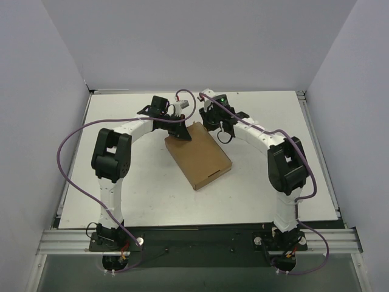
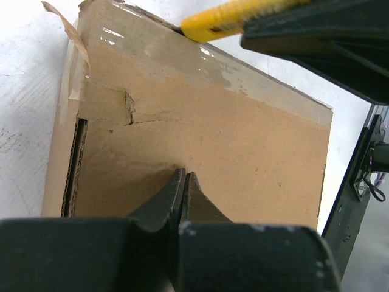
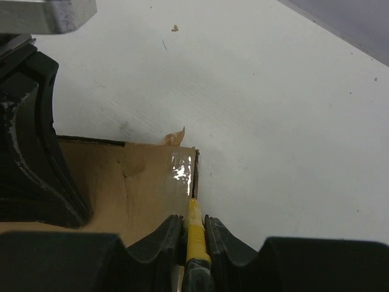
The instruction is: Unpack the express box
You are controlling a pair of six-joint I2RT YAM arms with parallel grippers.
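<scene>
The express box [image 1: 199, 156], flat brown cardboard, lies closed and skewed at mid-table. My left gripper [image 1: 182, 132] is shut and empty, with its tips [image 2: 184, 175] resting on the lid [image 2: 231, 140] near the far left corner. My right gripper [image 1: 214, 123] is shut on a yellow utility knife [image 3: 195, 234]. The knife's tip meets the seam on the box's far taped edge [image 3: 193, 193]. In the left wrist view the knife [image 2: 225, 21] lies along that edge under the right gripper [image 2: 328, 42]. Glossy clear tape [image 3: 181, 170] covers the corner.
A torn strip of tape [image 2: 61, 21] curls off the box's corner. A side slit [image 2: 73, 164] shows corrugated edges. The left gripper's black body [image 3: 33, 152] sits close beside the right gripper. Grey walls enclose the white table [image 1: 121, 182] on three sides.
</scene>
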